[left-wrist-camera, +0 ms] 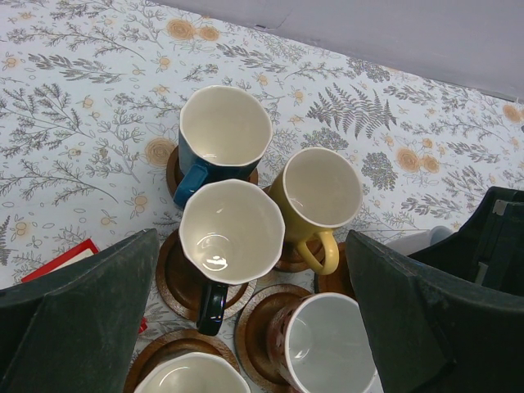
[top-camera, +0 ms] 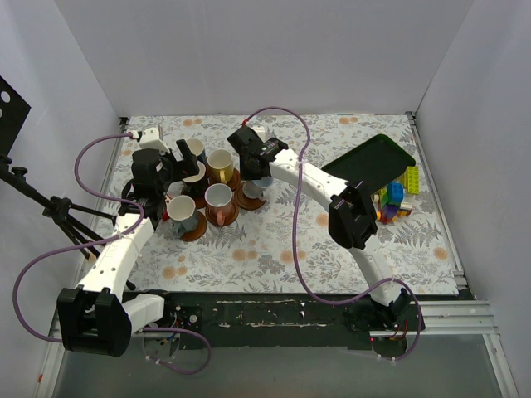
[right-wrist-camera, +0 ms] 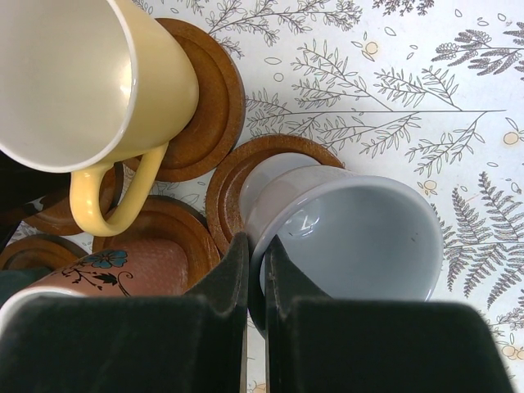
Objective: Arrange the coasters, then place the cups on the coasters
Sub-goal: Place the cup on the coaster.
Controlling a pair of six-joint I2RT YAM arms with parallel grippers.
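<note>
Several cups stand on reddish-brown coasters [top-camera: 222,217] in a tight cluster at the left middle of the table. My right gripper [right-wrist-camera: 255,246] is shut on the rim of a pale blue cup [right-wrist-camera: 352,229], whose base sits over a coaster [right-wrist-camera: 233,176] at the right end of the cluster [top-camera: 262,177]. Beside it are a yellow cup [right-wrist-camera: 82,74] and a pink flowered cup [right-wrist-camera: 123,266]. My left gripper [left-wrist-camera: 254,327] hangs open above the cluster, over a dark-handled cup [left-wrist-camera: 231,229], a dark blue cup [left-wrist-camera: 225,131], the yellow cup [left-wrist-camera: 321,192] and the pink cup [left-wrist-camera: 327,344], holding nothing.
A dark green tray [top-camera: 369,162] leans at the back right with colourful toy blocks [top-camera: 397,195] next to it. A red-edged item [left-wrist-camera: 57,258] lies left of the cluster. A tripod [top-camera: 50,207] stands off the table's left edge.
</note>
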